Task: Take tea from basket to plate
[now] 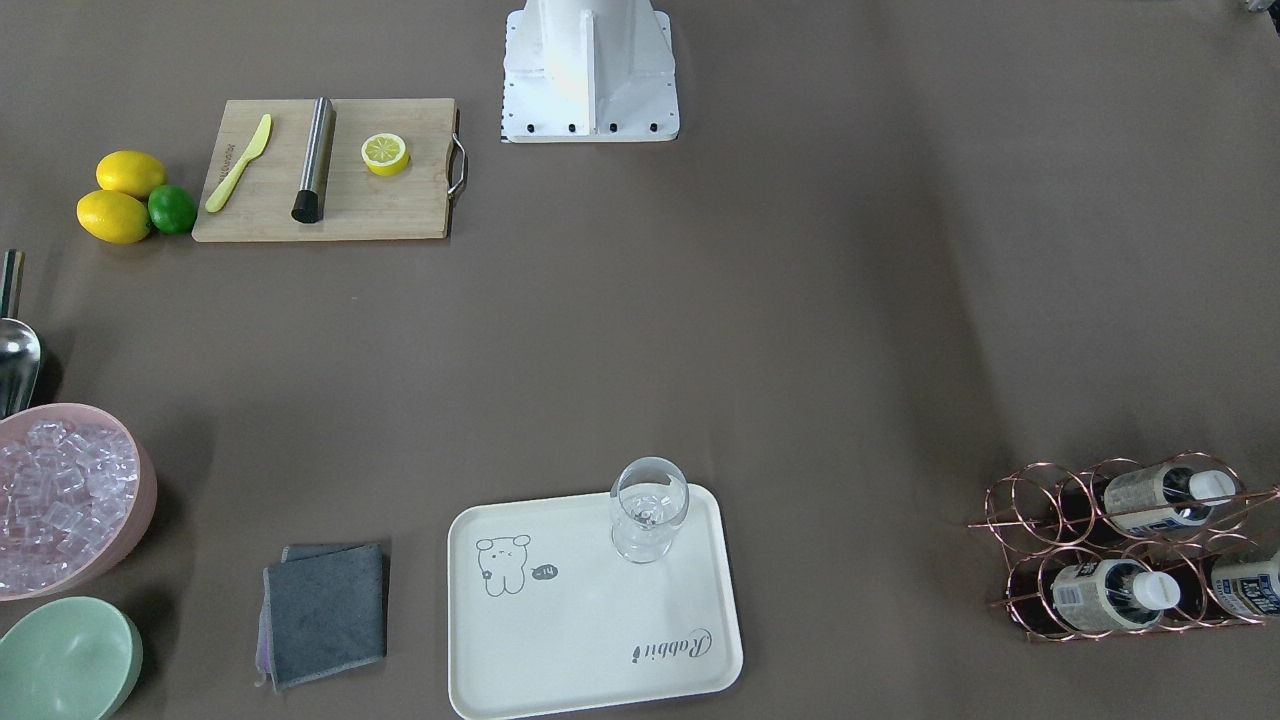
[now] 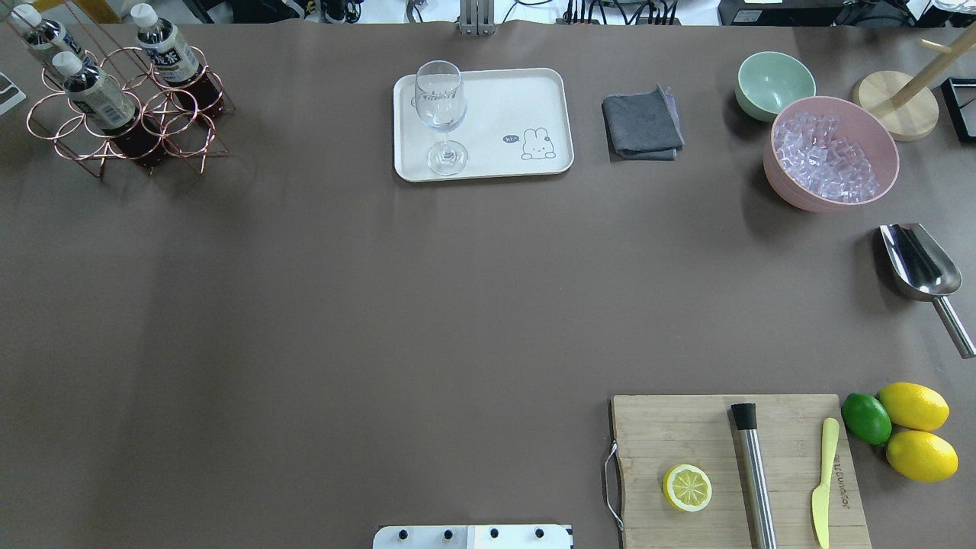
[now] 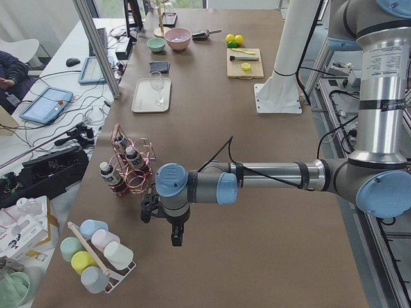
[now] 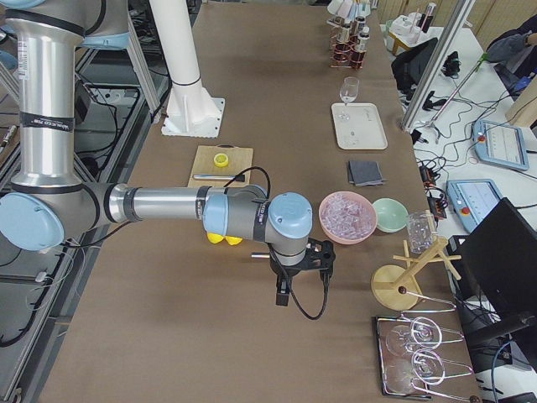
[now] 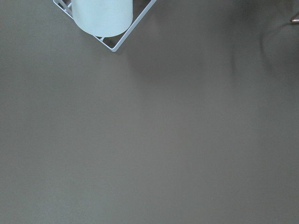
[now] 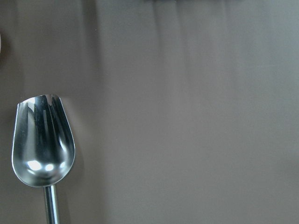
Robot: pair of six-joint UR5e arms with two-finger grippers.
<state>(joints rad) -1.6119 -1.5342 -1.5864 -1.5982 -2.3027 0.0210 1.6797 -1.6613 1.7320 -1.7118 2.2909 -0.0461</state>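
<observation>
Lower right: copper wire basket (image 1: pixel 1020 517) of round ring cells, with three small clear bottles of dark tea (image 1: pixel 1150 498), white-capped, sitting in it.
Lower centre: cream rectangular tray (image 1: pixel 590 620) with a bear drawing; a clear stemmed glass (image 1: pixel 648 508) stands on its upper-right corner.
Lower left: folded grey cloth (image 1: pixel 325 612), pink bowl of ice cubes (image 1: pixel 140 470), pale green bowl (image 1: pixel 65 660).
Upper left: wooden cutting board (image 1: pixel 400 200) carrying a yellow knife (image 1: pixel 238 163), steel cylinder (image 1: pixel 314 160) and lemon half (image 1: pixel 385 154).
Top centre: white robot base (image 1: pixel 590 70).
</observation>
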